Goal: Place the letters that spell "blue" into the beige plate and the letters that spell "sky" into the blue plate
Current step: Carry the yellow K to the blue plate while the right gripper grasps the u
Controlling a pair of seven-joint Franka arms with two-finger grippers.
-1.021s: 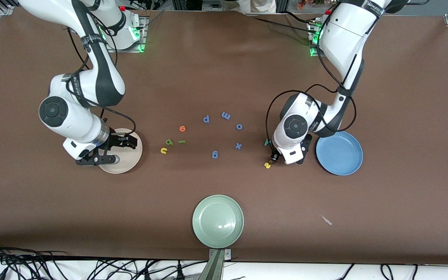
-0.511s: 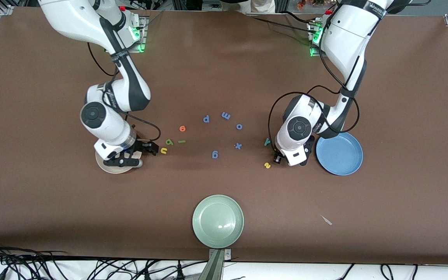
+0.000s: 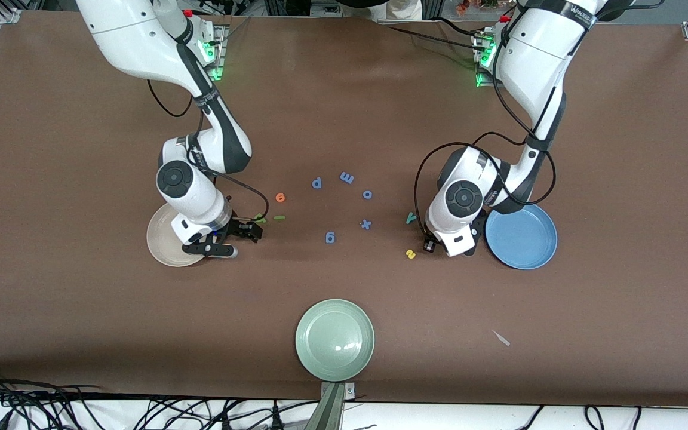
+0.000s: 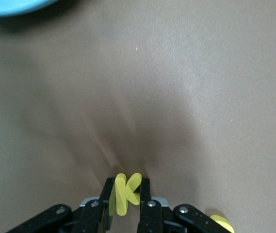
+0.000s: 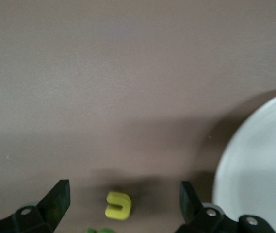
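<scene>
My left gripper (image 3: 429, 243) (image 4: 127, 187) is shut on the yellow k (image 4: 127, 191), low over the table beside the blue plate (image 3: 523, 236) (image 4: 11, 5). The yellow s (image 3: 410, 254) (image 4: 221, 223) and the teal y (image 3: 411, 218) lie close by. Beside the beige plate (image 3: 165, 242) (image 5: 259, 170), my right gripper (image 3: 245, 239) (image 5: 123, 191) is open and low, with the yellow u (image 5: 118, 204) between its fingers; the front view hides the u. The green b (image 3: 259, 218) (image 5: 99, 230), thin green l (image 3: 279, 217) and orange e (image 3: 280, 197) lie next to it.
Blue letters p (image 3: 316, 183), m (image 3: 347, 177), o (image 3: 367, 194), x (image 3: 366, 224) and g (image 3: 330, 237) are scattered mid-table. A pale green plate (image 3: 335, 340) sits near the front edge. A small scrap (image 3: 501, 338) lies toward the left arm's end.
My right arm swung from over the beige plate to the yellow u, staying open. My left gripper shut on the yellow k and shifted slightly toward the blue plate.
</scene>
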